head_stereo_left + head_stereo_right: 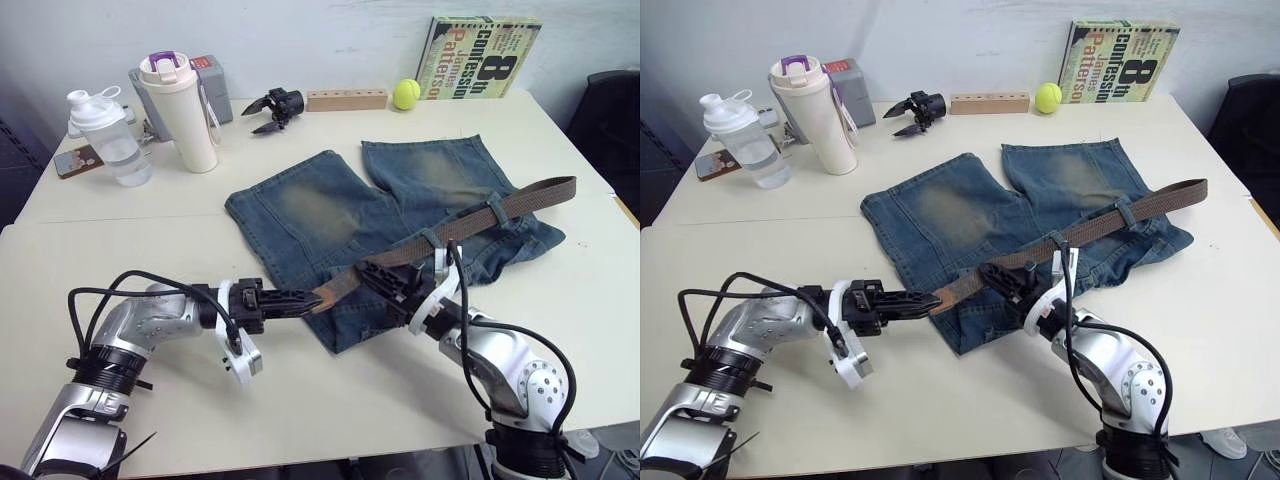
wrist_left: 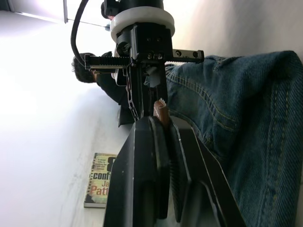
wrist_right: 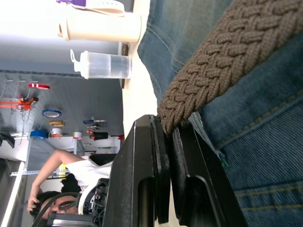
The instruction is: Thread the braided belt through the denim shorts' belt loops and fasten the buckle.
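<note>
Head views: denim shorts (image 1: 400,215) flat on white table (image 1: 150,230), legs toward far wall, waistband toward robot. Braided belt (image 1: 500,205) laid along waistband, passing under at least two belt loops (image 1: 495,212) on robot's right half; far end projecting past the shorts' right edge. Tan leather tip (image 1: 322,299) out past the near corner of the shorts, pinched in left gripper (image 1: 300,298), jaws narrow on it. Right gripper (image 1: 385,278) clamped on the woven band just beside the tip. Buckle not made out; too small to tell at the far end. Also on table, well apart from the work: clear shaker bottle (image 1: 105,140), cream tumbler (image 1: 180,110), tennis ball (image 1: 406,94), book (image 1: 480,58), wooden block (image 1: 346,100), spare black gripper part (image 1: 275,108).

Left wrist view: own black fingers (image 2: 151,156) nearly closed, tan tip showing between them; denim fold alongside; right gripper's body facing, beyond the tip.

Right wrist view: own fingers (image 3: 161,156) shut on the brown weave, denim beneath; a person visible in the background.

Progress, as judged: threading partly done, right-side loops taken. Remaining: any loops on the left half, then bringing tip round to buckle and fastening. Nothing fastened yet.
</note>
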